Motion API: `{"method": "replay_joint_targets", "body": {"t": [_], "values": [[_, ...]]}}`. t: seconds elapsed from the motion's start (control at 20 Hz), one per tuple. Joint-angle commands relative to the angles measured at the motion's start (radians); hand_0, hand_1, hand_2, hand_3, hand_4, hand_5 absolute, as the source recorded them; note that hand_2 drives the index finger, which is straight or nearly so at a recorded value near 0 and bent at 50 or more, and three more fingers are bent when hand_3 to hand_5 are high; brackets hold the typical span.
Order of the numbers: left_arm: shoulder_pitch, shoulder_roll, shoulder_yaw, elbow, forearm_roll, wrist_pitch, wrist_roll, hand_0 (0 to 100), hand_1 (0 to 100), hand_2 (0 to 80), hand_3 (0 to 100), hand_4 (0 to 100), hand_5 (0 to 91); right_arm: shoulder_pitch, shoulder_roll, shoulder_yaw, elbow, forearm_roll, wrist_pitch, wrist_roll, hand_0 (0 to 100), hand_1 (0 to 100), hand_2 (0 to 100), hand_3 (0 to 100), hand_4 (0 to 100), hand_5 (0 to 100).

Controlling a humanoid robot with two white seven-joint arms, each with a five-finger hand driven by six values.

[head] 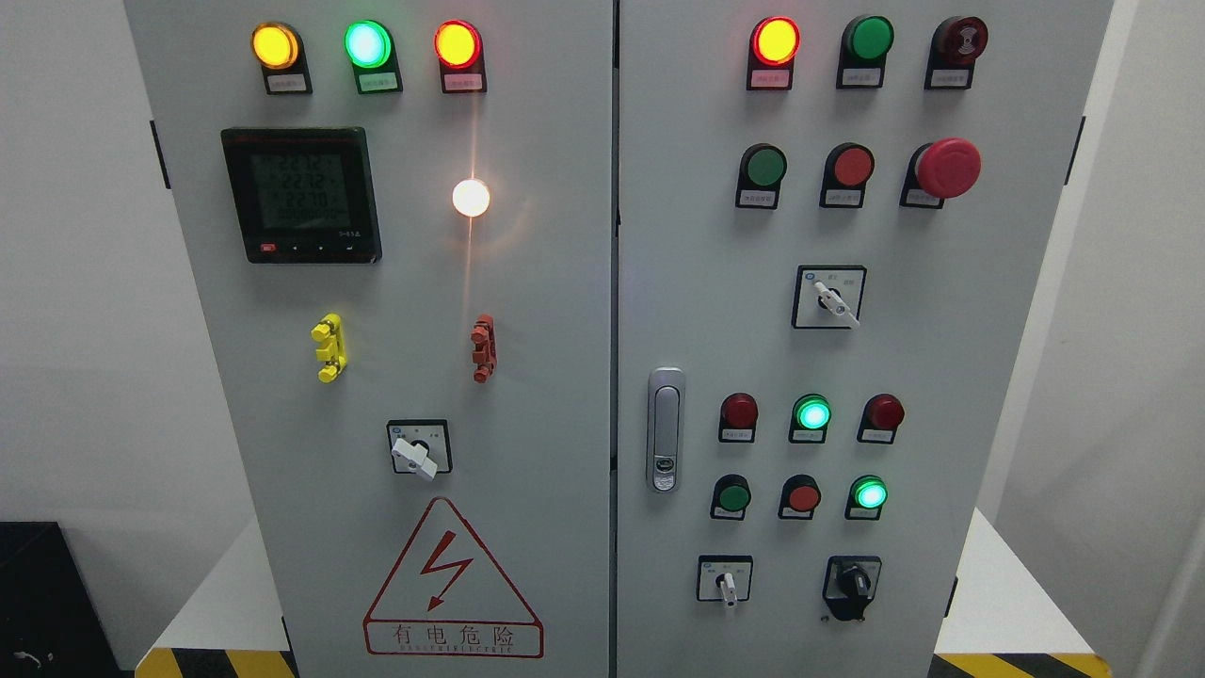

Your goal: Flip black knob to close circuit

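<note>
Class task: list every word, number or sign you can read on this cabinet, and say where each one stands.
"有电危险": red box under the lightning-bolt warning triangle, left door.
Small print beneath it: too blurred to read.
Meter display: rows of digits, too dim to read.
Labels under the lamps and buttons, and on the selector switch plates: too small.

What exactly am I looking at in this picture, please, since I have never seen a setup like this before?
This is the view from a camera on a humanoid robot's head, facing a grey electrical cabinet with two doors. No robot hand shows, so nothing is held. The doors carry lit and unlit indicator lamps, push buttons, a red emergency button, a digital meter, a door handle and white-handled selector switches. The black knob sits at the right door's lower right. A red warning triangle marks the left door.
</note>
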Motion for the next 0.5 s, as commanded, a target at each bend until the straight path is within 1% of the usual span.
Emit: {"method": "replay_joint_targets", "body": {"t": [0.0, 0.25, 0.4, 0.45], "values": [[0.000, 0.000, 0.001, -0.001, 0.000, -0.001, 0.000, 12, 56, 0.0, 0, 0, 0.0, -0.071, 0.015, -0.035, -0.074, 0.033, 0.007, 0.038, 0, 0, 94, 100, 98, 99], [0.000, 0.000, 0.000, -0.001, 0.000, -0.001, 0.000, 12, 56, 0.0, 0, 0, 0.0, -0.122, 0.015, -0.042, -0.068, 0.036, 0.007, 0.073, 0, 0, 94, 100, 98, 99], [0.000, 0.000, 0.001, -0.001, 0.000, -0.001, 0.000, 12, 56, 0.0, 0, 0, 0.0, -0.146, 0.015, -0.040, -0.067, 0.043, 0.010, 0.079, 0, 0, 93, 100, 98, 99], [0.000, 0.000, 0.001, 0.001, 0.000, -0.001, 0.000, 12, 56, 0.0, 0, 0, 0.0, -0.154, 0.013, -0.040, -0.062, 0.049, 0.013, 0.090, 0, 0, 93, 100, 98, 99]]}}
